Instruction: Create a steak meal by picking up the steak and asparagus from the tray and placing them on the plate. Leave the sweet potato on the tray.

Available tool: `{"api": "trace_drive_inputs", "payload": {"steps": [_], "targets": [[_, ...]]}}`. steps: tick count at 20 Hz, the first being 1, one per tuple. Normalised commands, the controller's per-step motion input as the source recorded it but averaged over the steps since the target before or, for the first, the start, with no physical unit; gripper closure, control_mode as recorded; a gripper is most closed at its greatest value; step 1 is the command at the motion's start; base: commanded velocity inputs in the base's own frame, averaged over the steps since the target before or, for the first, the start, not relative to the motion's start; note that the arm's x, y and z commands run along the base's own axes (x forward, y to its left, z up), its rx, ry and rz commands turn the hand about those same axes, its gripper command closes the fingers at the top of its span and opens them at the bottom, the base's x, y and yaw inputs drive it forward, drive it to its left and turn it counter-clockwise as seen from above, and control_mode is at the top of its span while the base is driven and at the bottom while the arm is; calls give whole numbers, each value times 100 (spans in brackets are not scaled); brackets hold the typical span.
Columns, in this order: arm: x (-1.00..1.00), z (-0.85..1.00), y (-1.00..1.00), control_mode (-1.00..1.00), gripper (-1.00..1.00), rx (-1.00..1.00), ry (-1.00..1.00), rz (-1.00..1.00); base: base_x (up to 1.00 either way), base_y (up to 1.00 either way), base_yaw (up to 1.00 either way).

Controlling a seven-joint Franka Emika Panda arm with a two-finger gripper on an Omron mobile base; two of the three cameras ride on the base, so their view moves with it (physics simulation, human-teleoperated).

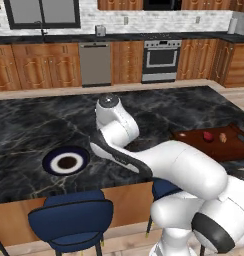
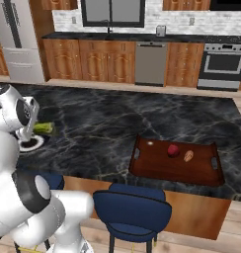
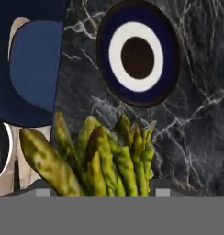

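My gripper is shut on the asparagus, a bundle of green stalks that rises between the fingers in the hand view. The plate with its navy rim lies on the counter just beyond the stalk tips. From the right base view the asparagus hangs by the hand above the plate at the far left. The plate holds nothing. On the tray the dark red sweet potato and the orange-brown steak lie side by side. They also show at the right: tray, steak, sweet potato.
The dark marble island has blue stools along its near edge; one stool shows beside the plate under the hand. Cabinets, a dishwasher and an oven line the back wall.
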Motion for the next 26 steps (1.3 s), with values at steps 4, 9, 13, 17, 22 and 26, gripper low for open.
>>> {"api": "trace_drive_inputs", "payload": {"steps": [4, 9, 13, 17, 22, 26], "targets": [[22, -5, 100, -100, 100, -14, 6, 13, 0, 0, 0], [28, -26, 97, -100, 100, -12, 3, 11, 0, 0, 0], [40, -45, 70, -100, 100, -5, 0, 8, 0, 0, 0], [42, -49, 59, -100, 100, -2, 0, 7, 0, 0, 0], [56, -52, 30, -100, 100, 0, 1, 3, 0, 0, 0], [51, -42, 12, -100, 100, 0, 0, 1, 0, 0, 0]]}}
